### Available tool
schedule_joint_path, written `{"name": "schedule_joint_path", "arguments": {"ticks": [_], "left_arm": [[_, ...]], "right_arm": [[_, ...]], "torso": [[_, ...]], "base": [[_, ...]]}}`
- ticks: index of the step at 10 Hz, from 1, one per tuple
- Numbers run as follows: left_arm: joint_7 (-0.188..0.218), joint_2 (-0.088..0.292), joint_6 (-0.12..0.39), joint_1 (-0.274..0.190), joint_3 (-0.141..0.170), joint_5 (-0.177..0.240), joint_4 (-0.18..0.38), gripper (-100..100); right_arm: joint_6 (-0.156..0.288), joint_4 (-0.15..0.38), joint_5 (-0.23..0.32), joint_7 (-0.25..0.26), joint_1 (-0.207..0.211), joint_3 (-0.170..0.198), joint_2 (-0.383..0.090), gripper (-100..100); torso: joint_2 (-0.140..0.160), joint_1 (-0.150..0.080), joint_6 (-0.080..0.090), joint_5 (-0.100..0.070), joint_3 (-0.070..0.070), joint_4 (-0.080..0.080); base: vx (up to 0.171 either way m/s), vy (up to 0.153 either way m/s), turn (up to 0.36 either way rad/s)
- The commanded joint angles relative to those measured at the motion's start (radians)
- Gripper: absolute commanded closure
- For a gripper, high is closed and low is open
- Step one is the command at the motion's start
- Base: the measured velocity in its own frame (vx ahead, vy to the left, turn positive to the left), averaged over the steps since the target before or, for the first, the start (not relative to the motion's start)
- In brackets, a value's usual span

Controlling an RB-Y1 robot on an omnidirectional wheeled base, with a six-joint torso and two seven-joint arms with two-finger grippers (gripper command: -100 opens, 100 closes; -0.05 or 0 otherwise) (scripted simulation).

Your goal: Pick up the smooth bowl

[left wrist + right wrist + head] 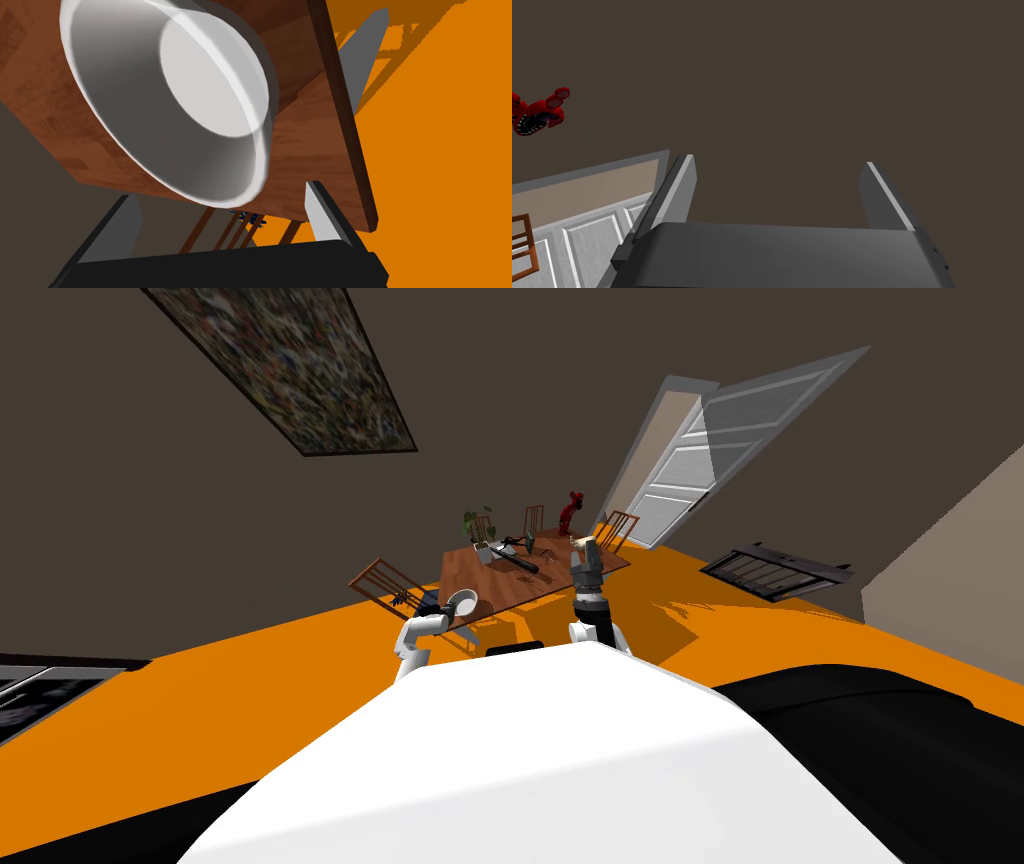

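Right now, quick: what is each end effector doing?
Left end effector: open, gripping nothing; the pale bowl is just ahead of it.
Right end effector: open, empty.

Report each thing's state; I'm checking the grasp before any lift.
left gripper: open
smooth bowl: empty, at the table corner by the left gripper
right gripper: open, empty, over the table
door: open
potted plant: upright
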Motion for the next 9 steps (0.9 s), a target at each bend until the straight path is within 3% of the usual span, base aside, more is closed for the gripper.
{"name": "schedule_joint_path", "arguments": {"ticks": [1,5,6,7,8,9], "left_arm": [[0.0,0.004,0.041,-0.003,-0.004,0.006,0.017,-100],[0.003,0.01,0.114,-0.013,-0.017,0.009,0.057,-100],[0.005,0.005,0.099,-0.012,-0.017,0.003,0.05,-100],[0.005,0.005,0.103,-0.013,-0.018,0.003,0.051,0],[0.003,0.016,0.081,-0.016,-0.004,0.016,0.08,-100],[0.001,0.022,0.07,-0.017,0.002,0.023,0.095,-100]], "right_arm": [[0.0,0.0,0.0,0.0,0.0,0.0,0.0,0],[0.0,0.0,0.0,0.0,0.0,0.0,0.0,0],[0.0,0.0,0.0,0.0,0.0,0.0,0.0,0],[0.0,0.0,0.0,0.0,0.0,0.0,0.0,0],[0.0,0.0,0.0,0.0,0.0,0.0,0.0,0],[0.0,0.0,0.0,0.0,0.0,0.0,0.0,0]], "torso": [[0.0,0.0,0.0,0.0,0.0,0.0],[0.001,0.0,0.0,0.0,0.0,0.0],[0.001,0.0,0.0,0.0,0.0,0.0],[0.002,0.0,0.0,0.0,0.001,0.0],[0.003,0.0,0.0,0.0,0.002,0.001],[0.004,-0.001,0.0,0.0,0.002,0.001]], "base": [[0.055,-0.005,-0.045],[0.043,-0.002,-0.032],[0.02,0.0,-0.006],[0.0,0.0,0.0],[-0.002,-0.015,-0.124],[-0.014,-0.023,-0.081]]}}
